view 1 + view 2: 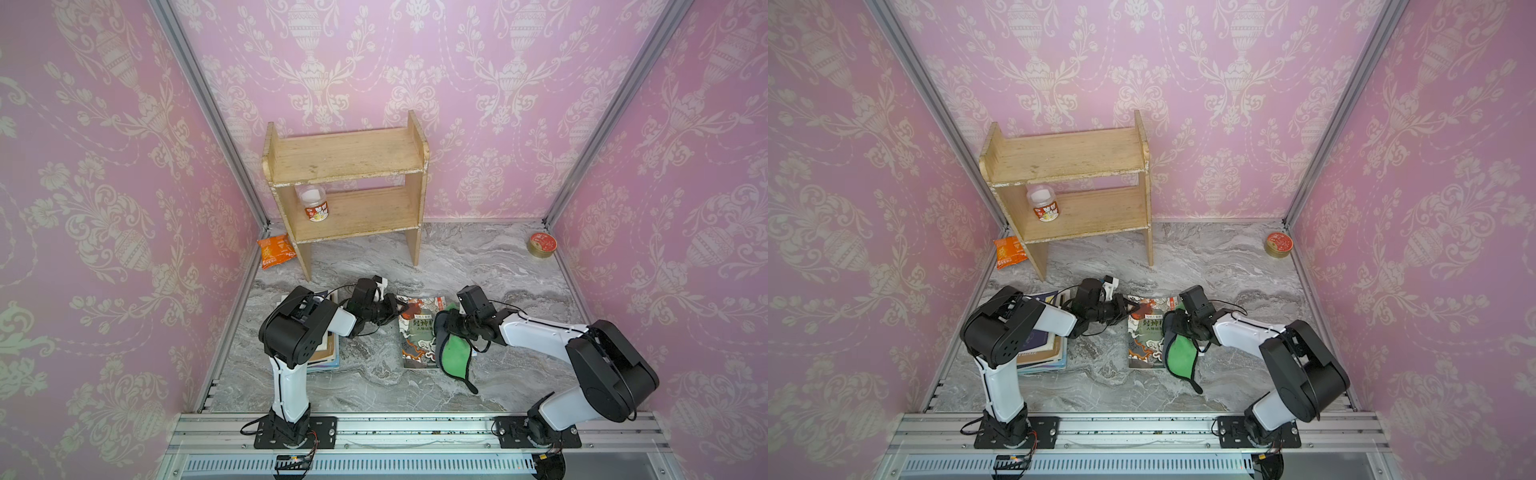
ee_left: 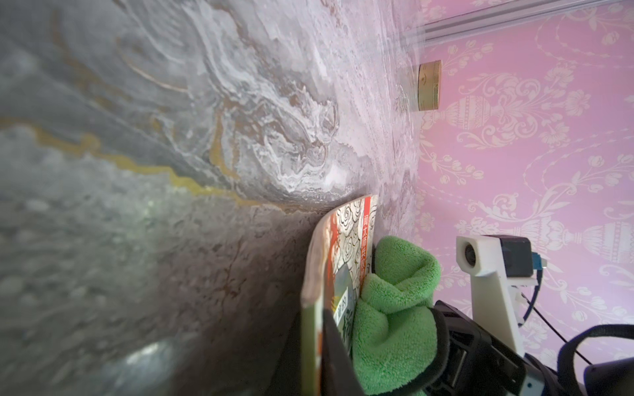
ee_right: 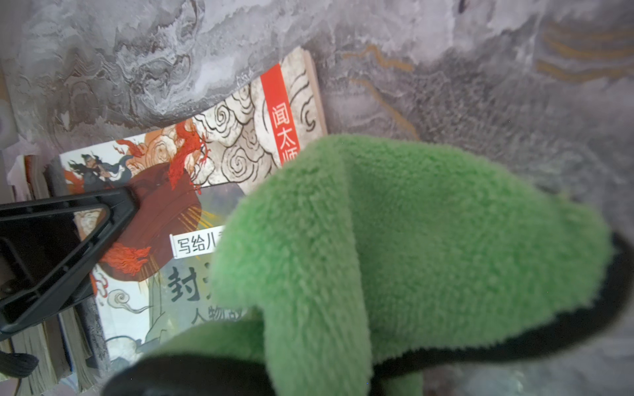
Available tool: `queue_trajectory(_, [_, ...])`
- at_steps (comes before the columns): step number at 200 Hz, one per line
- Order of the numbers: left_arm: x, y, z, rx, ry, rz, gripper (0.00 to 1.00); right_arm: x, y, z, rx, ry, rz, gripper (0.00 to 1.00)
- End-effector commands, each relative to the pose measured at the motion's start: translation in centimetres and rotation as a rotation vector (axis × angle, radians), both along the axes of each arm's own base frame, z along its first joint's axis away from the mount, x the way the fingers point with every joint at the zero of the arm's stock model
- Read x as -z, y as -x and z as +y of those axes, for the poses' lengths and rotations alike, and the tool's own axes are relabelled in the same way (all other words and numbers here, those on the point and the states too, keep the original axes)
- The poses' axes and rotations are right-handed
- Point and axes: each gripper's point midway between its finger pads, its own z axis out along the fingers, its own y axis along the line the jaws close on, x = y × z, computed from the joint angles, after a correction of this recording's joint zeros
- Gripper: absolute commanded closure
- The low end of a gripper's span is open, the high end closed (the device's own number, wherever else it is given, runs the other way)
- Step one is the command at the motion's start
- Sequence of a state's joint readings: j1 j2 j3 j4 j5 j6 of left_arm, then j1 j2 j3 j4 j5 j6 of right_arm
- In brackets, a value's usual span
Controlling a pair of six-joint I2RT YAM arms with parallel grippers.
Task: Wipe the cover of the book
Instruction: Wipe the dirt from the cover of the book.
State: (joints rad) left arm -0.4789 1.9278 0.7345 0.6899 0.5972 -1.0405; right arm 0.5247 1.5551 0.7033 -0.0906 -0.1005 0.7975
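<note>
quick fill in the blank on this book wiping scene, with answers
The right gripper holds a ____ cloth against the book.
The left gripper is ____ on that book's corner.
The jar stands on the wooden shelf's ____ board.
Answers: green, shut, lower.

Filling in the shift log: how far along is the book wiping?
Done: the book lies on the table, the left end effector clamped on its far corner. In hand: the right end effector holds the green cloth on the cover's right side. Left: most of the cover is bare; whether it has been wiped cannot be told.
</note>
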Motion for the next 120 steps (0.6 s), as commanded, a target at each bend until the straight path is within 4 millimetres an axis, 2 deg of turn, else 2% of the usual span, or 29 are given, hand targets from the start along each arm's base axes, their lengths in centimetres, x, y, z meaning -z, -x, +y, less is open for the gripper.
queue_trajectory(1, [-0.8,1.5,-1.0,0.09,-0.005,-0.021,0.96,5.0,5.7,-2.2,-0.104,0.248,0.237,1.0])
queue_trajectory(14, [-0.9,1.8,-1.4,0.095,-0.015,-0.027,1.0,4.2,5.2,0.4,-0.17,0.271,0.205,1.0])
queue_trajectory(24, [-0.9,2.0,-1.6,0.096,-0.02,-0.03,1.0,3.7,5.2,3.2,-0.221,0.247,0.185,1.0])
queue_trajectory(31, [0.2,2.9,-1.3,0.096,-0.036,-0.005,1.0,3.6,5.6,5.5,-0.258,0.207,0.185,1.0])
queue_trajectory(48, [0.5,3.0,-1.5,0.09,-0.032,-0.003,1.0,3.7,7.3,10.6,-0.34,0.101,0.205,1.0])
queue_trajectory(62, [0.7,3.1,-1.4,0.084,-0.026,0.001,1.0,4.0,8.4,12.3,-0.357,0.024,0.227,1.0])
queue_trajectory(71, [0.9,3.1,-1.3,0.078,-0.033,0.008,1.0,4.1,8.4,11.9,-0.338,0.001,0.228,1.0])
queue_trajectory(81, [1.1,3.2,-1.2,0.078,-0.036,0.011,1.0,4.5,8.3,10.1,-0.299,0.012,0.23,1.0])
queue_trajectory(120, [1.2,3.5,-0.9,0.075,-0.042,0.015,1.0,6.6,8.0,-2.2,-0.042,0.098,0.29,1.0])
